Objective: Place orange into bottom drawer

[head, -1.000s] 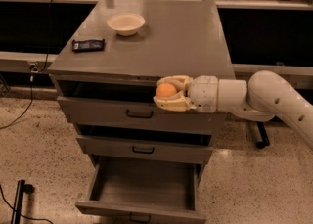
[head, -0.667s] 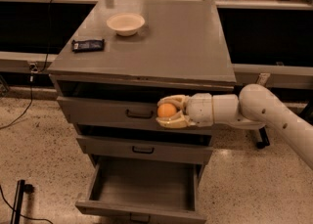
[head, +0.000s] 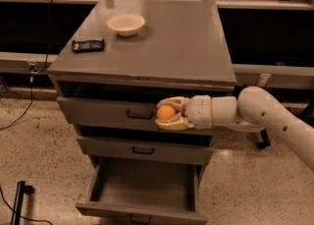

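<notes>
I have the cream two-finger claw clamped on the small round orange fruit, held against the front of the top grey drawer. Well below, the wide grey metal bottom drawer stands pulled open. Up on the grey bench sit a cream bowl and a dark flat packet.

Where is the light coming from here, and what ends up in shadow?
Camera view: light from above leaves a pale sheen on the cabinet top; the gripper, closed around the orange in front of the top drawer, is well lit; the open bottom drawer is dim inside; the gaps above the drawers are dark.
</notes>
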You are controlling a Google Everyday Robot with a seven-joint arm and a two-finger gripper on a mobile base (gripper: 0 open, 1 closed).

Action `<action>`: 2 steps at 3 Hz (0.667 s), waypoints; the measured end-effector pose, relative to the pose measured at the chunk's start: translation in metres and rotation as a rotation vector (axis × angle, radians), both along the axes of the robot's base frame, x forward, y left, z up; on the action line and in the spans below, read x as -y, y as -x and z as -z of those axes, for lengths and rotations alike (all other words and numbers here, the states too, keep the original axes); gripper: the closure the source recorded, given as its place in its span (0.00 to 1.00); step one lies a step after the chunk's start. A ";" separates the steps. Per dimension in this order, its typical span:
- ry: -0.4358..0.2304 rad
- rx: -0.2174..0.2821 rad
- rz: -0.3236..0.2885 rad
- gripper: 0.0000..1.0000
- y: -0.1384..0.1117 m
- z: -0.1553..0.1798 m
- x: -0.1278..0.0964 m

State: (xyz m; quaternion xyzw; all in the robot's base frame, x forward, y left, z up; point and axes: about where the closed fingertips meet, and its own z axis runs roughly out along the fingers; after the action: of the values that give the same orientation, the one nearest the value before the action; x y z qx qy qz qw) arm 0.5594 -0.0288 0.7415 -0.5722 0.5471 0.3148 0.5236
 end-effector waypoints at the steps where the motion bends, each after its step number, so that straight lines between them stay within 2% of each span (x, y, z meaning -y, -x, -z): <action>1: 0.042 -0.017 -0.002 1.00 0.015 0.063 0.014; 2: 0.105 -0.005 -0.073 1.00 0.029 0.130 0.030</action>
State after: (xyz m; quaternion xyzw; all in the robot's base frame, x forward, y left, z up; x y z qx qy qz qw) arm 0.5307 -0.0584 0.6119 -0.6177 0.5430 0.3057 0.4797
